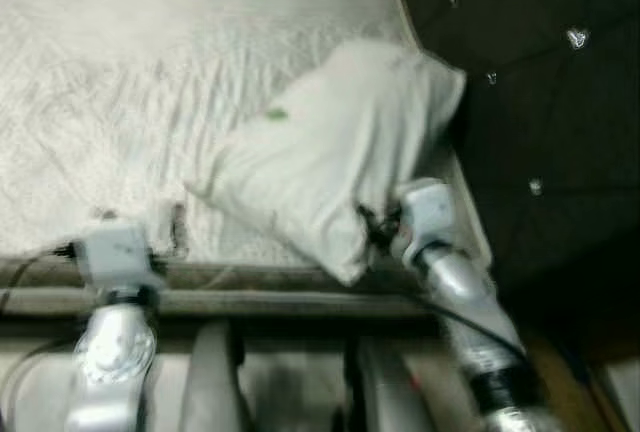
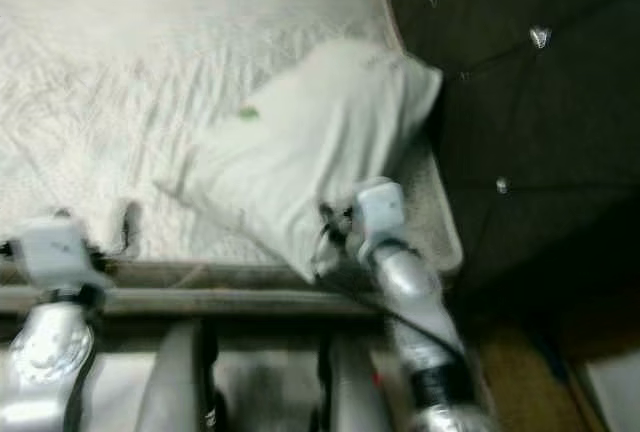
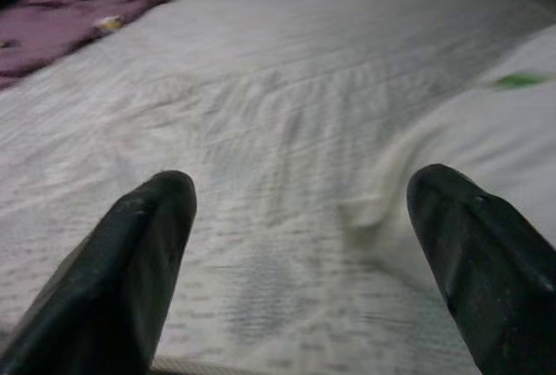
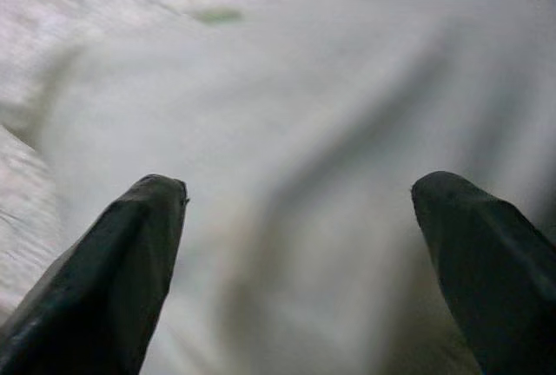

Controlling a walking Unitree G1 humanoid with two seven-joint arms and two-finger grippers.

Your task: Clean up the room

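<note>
A white pillow with a small green mark lies askew on the white quilted bed, close to the dark headboard. My right gripper is open at the pillow's near corner, its two black fingers spread, with pillow fabric in front of the gap between them. My left gripper is open too, low over the bedcover by the bed's near edge, to the left of the pillow. Nothing is between its fingers.
A dark tufted headboard with shiny buttons stands along the right side. The bed's padded side rail runs across in front of me. A purple cloth lies at the far corner of the bed.
</note>
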